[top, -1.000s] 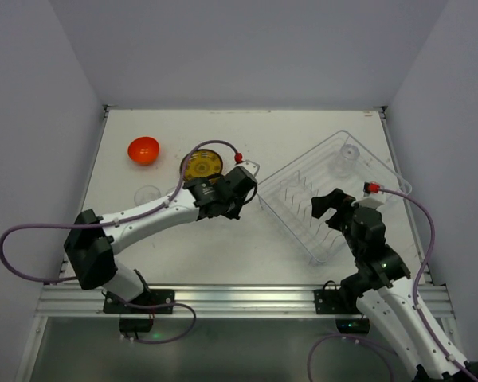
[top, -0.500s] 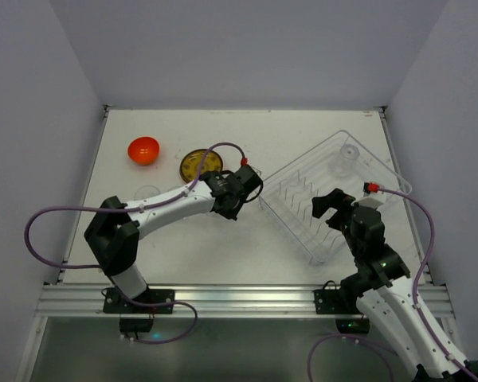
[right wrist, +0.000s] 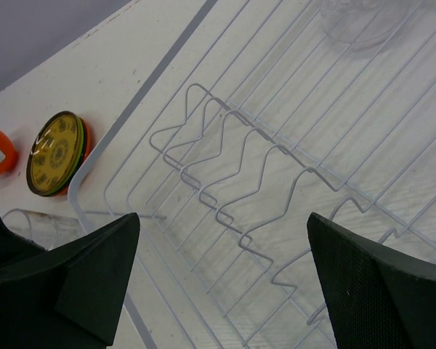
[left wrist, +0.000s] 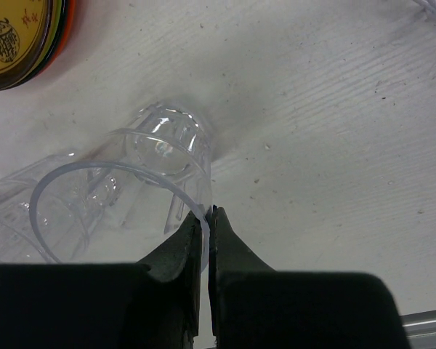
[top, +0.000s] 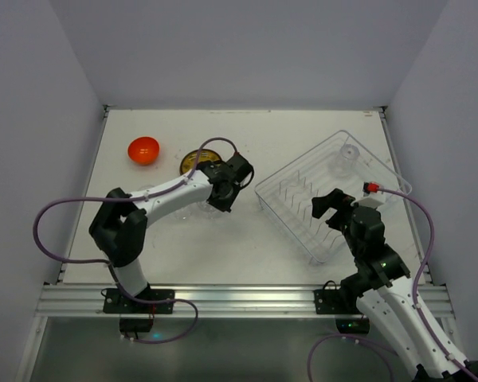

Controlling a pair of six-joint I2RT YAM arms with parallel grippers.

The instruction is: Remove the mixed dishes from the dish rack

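Left gripper [left wrist: 207, 218] has drawn back left of the rack [top: 280, 171], clamped on the rim of a clear cup [left wrist: 156, 163]; right gripper [right wrist: 221, 218] over the rack, spread wide, empty.

The top camera is looking down on the whole dish rack [top: 303, 215]. Both wrist cameras are sitting close, 1 inside it and 1 low to its left, all 3 sharing the plate stack [right wrist: 56, 154].

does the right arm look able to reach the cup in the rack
Probably yes: the open right gripper hangs over the rack, with only thin dividers before the cup.
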